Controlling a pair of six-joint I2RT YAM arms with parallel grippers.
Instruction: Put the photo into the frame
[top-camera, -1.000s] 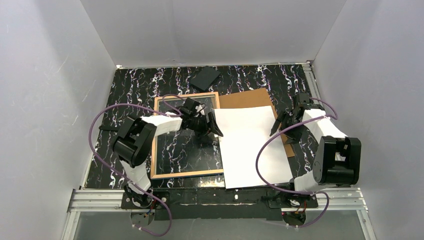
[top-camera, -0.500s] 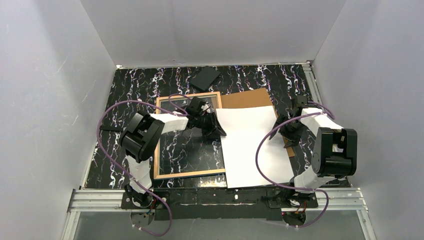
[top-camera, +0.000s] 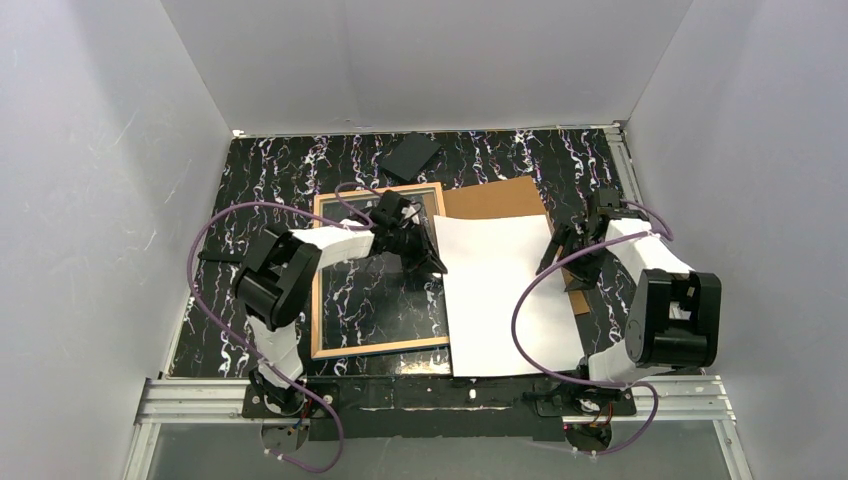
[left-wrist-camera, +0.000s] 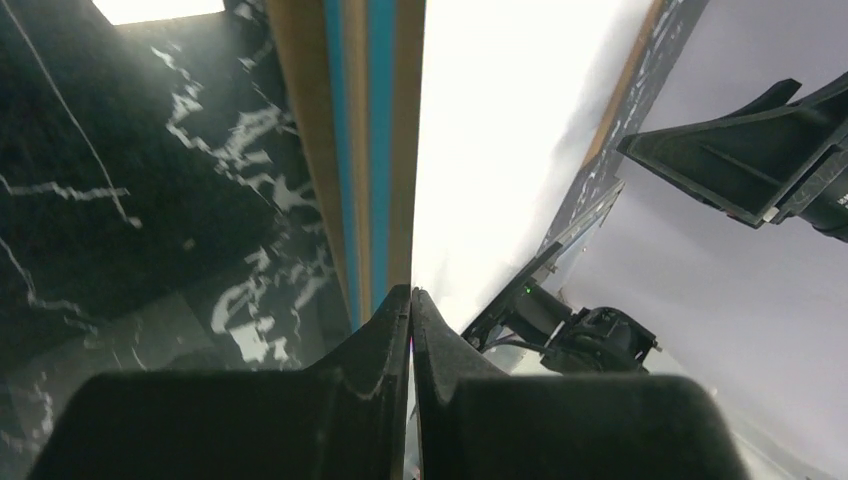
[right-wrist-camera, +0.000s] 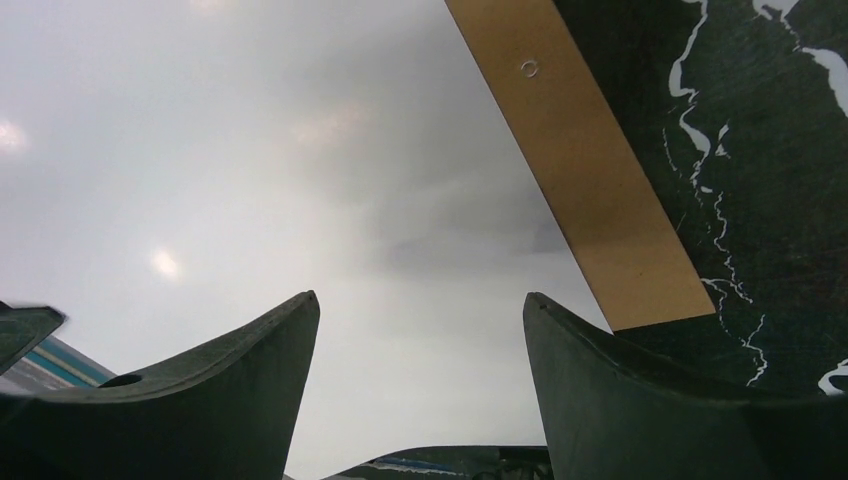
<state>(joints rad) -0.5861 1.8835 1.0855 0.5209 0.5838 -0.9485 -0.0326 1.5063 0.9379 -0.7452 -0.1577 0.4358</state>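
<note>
The photo (top-camera: 505, 295) lies white side up on the table, its far end over a brown backing board (top-camera: 495, 195). The frame (top-camera: 380, 347) lies flat to its left, tan wood up, its glass showing the marbled table. My left gripper (top-camera: 437, 264) sits at the seam between frame and photo. In the left wrist view its jaws (left-wrist-camera: 411, 292) are shut, and the photo's (left-wrist-camera: 500, 120) left edge runs straight into them beside the blue-and-tan frame rail (left-wrist-camera: 360, 130). My right gripper (top-camera: 556, 258) hovers open over the photo's (right-wrist-camera: 300, 180) right edge, nothing between its fingers (right-wrist-camera: 420, 297).
A small black slab (top-camera: 411, 155) lies at the back of the table. The backing board (right-wrist-camera: 590, 190) sticks out past the photo's right side. White walls close in the left, back and right. Purple cables loop from both arms.
My left gripper has closed at the photo's left edge. The right arm dipped toward the near side and came back; its jaws stayed open.
</note>
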